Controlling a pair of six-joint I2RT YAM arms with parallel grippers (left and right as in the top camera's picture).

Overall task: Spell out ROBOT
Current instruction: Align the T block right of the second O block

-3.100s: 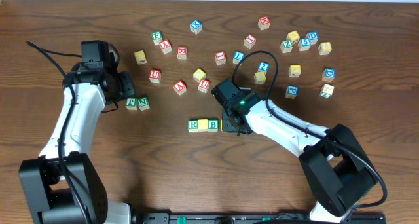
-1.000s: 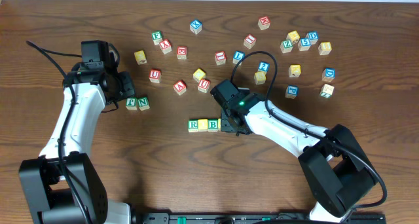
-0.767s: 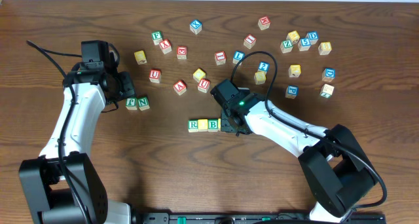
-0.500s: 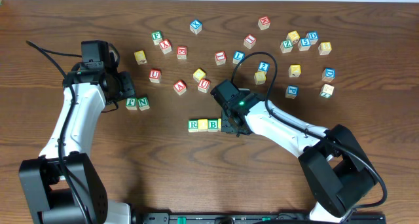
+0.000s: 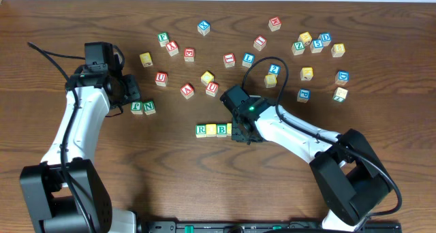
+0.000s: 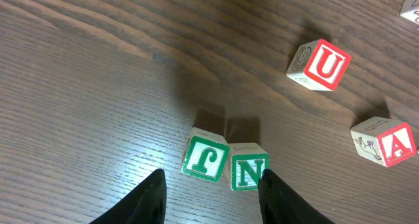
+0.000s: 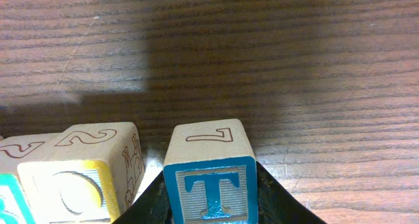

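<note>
A row of blocks lies at the table's middle: green R (image 5: 201,130), yellow O (image 5: 211,129), green B (image 5: 222,129). My right gripper (image 5: 238,132) sits at the row's right end, covering what is under it. In the right wrist view it (image 7: 209,204) is opening around a blue T block (image 7: 211,185). A yellow O block (image 7: 78,181) stands just left of the T block, with a narrow gap. My left gripper (image 6: 213,198) is open and empty, hovering over green J (image 6: 205,160) and N (image 6: 249,175) blocks at the left (image 5: 143,108).
Several loose letter blocks lie scattered across the far half of the table, such as a red U (image 6: 319,65), a red A (image 6: 385,141) and a blue block (image 5: 303,94). The right arm's cable (image 5: 262,63) loops over some of them.
My right gripper has edged slightly toward the table's near edge. The left arm has not moved.
</note>
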